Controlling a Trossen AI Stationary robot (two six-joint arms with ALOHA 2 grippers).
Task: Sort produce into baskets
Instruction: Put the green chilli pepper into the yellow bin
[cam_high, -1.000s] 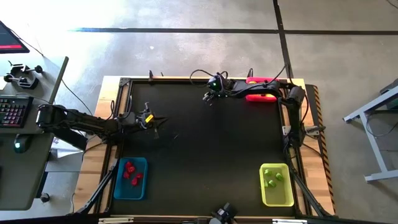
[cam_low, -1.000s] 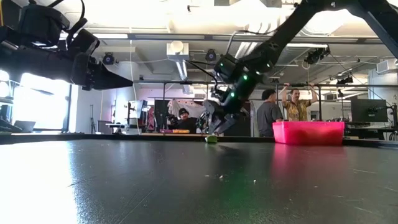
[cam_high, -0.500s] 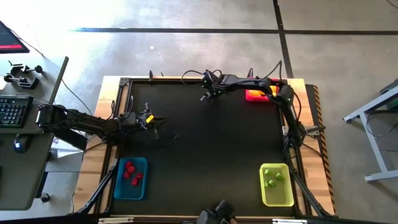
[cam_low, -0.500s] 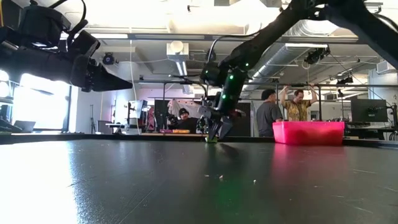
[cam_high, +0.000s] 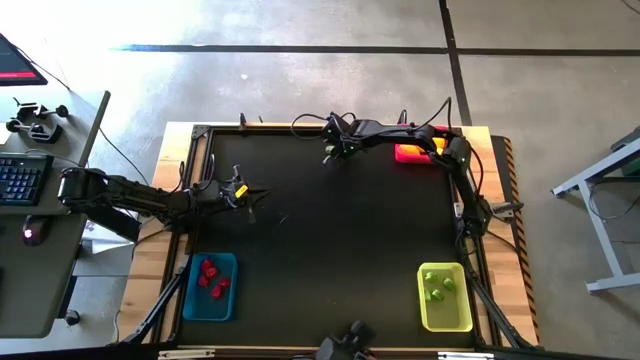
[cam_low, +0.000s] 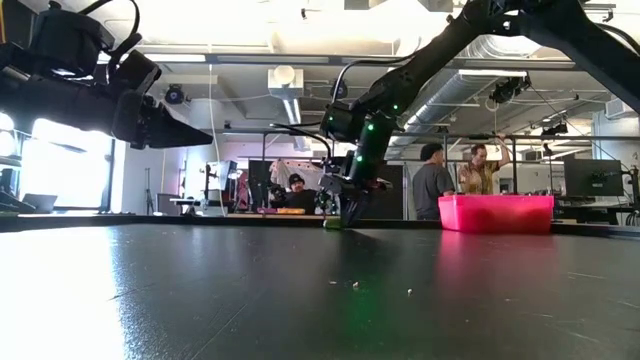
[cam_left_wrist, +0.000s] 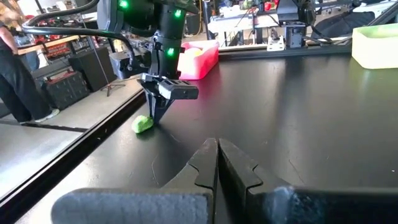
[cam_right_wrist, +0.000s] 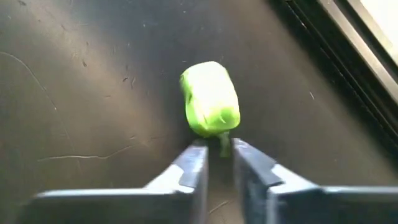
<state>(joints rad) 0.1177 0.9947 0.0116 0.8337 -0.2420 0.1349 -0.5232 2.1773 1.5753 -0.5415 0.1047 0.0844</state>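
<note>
A small green toy vegetable (cam_right_wrist: 210, 106) lies on the black table near its far edge, left of the pink-red basket (cam_high: 415, 152), which holds yellow pieces. My right gripper (cam_right_wrist: 221, 152) is down at the green piece and nearly closed on its stem end. The piece also shows in the low view (cam_low: 330, 222) and the left wrist view (cam_left_wrist: 142, 124). My left gripper (cam_high: 252, 203) is shut and empty above the table's left side. The blue basket (cam_high: 210, 285) holds red pieces. The yellow-green basket (cam_high: 445, 297) holds green pieces. My right gripper has the green piece's short stem (cam_right_wrist: 224, 144) between its two fingertips, only at their free ends. The fingers (cam_low: 350, 208) come from above, slanting down. The piece's body rests on the table beyond the fingertips.
The table's raised far rail (cam_right_wrist: 348, 43) runs close behind the green piece. My right arm (cam_high: 400, 132) stretches along the far edge over the pink-red basket. People stand in the room beyond the table (cam_low: 480, 170).
My right gripper has gone a little toward the table's left edge and down to the green piece, and its fingers have drawn together around the stem end. The green piece has stayed on the table.
</note>
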